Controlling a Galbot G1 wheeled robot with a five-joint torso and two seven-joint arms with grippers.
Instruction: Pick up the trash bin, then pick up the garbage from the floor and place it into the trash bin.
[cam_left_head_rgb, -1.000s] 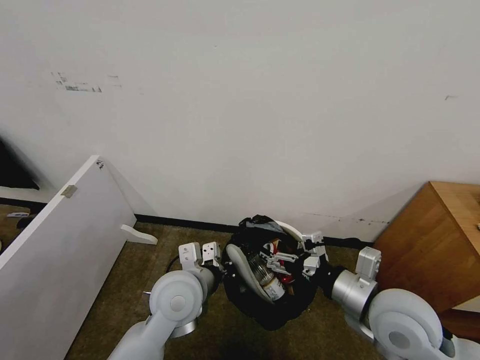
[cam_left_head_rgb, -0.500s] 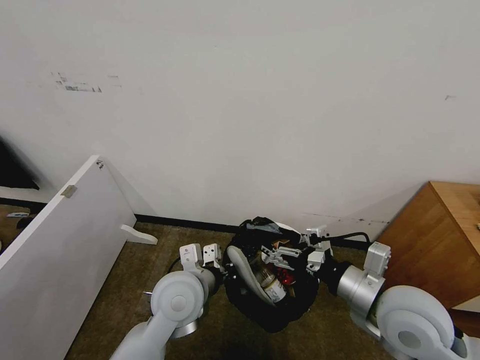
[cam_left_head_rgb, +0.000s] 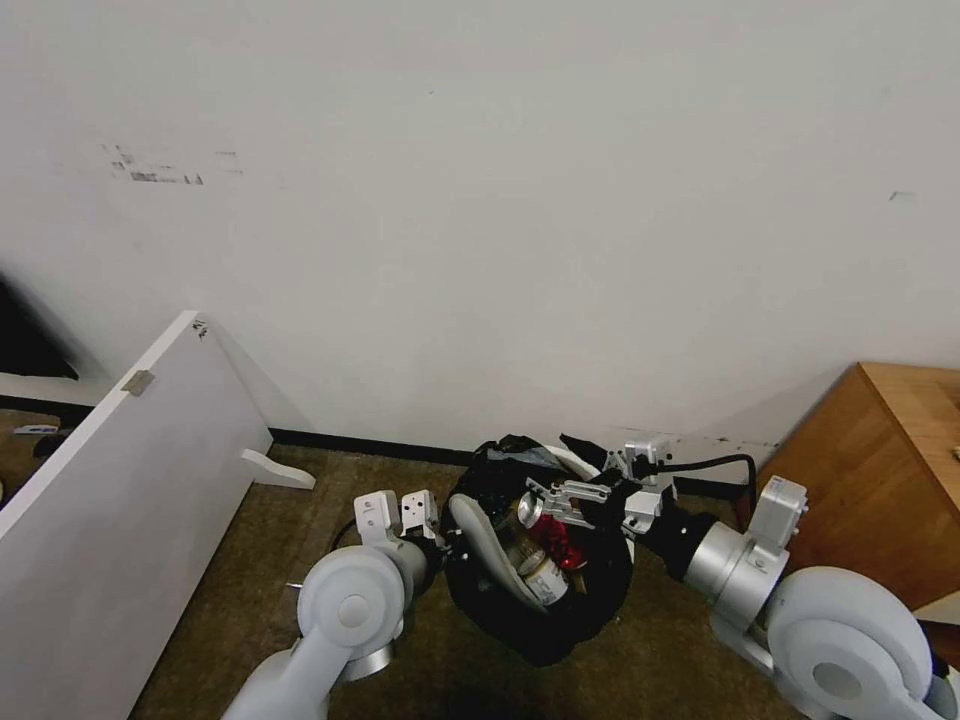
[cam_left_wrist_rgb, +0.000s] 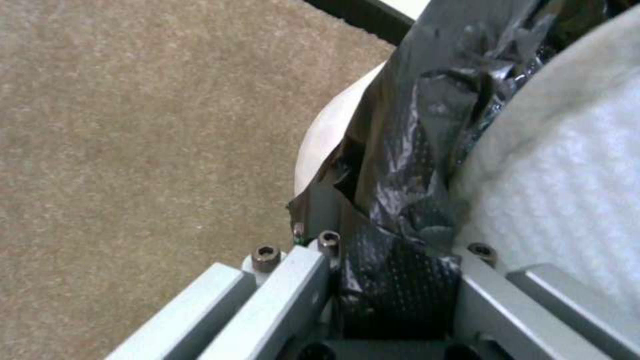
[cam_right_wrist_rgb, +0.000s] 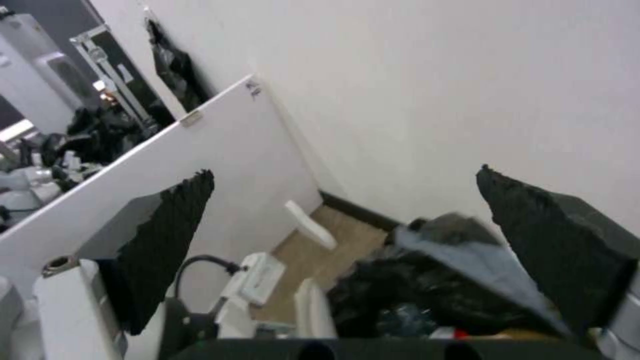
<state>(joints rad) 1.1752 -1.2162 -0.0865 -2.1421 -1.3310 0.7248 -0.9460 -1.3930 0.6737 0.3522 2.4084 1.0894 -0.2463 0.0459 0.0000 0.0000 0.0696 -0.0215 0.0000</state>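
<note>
Carpet floor (cam_left_head_rgb: 240, 600) lies open on the robot's left, between the trash bin (cam_left_head_rgb: 530, 610) and a leaning white panel (cam_left_head_rgb: 110, 500). A white wall (cam_left_head_rgb: 500, 200) with a dark baseboard closes the far side, just behind the bin. A wooden cabinet (cam_left_head_rgb: 860, 480) stands close on the right, leaving little room beside the right arm.

The trash bin hangs low in the middle of the head view, between the two arms, its black garbage bag (cam_left_wrist_rgb: 400, 165) folded over the rim. The left gripper (cam_left_wrist_rgb: 393, 280) is clamped on the bin's near-left rim: in the left wrist view its two metal fingers (cam_left_wrist_rgb: 293, 295) pinch the crinkled bag between them.

The right gripper (cam_left_head_rgb: 590, 485) hovers at the bin's far-right rim, above the contents. In the right wrist view its black pads (cam_right_wrist_rgb: 167, 235) stand wide apart with nothing between them.

Inside the bin, a white slipper (cam_left_head_rgb: 485, 550) leans along the left side, touching a clear plastic bottle (cam_left_head_rgb: 535, 565), with something red (cam_left_head_rgb: 560, 540) just beside it. The red item is a can. The lower parts of the garbage are hidden by the bag, and the right gripper covers part of the far rim. The slipper's rough white surface shows cut off at one edge of the left wrist view.
</note>
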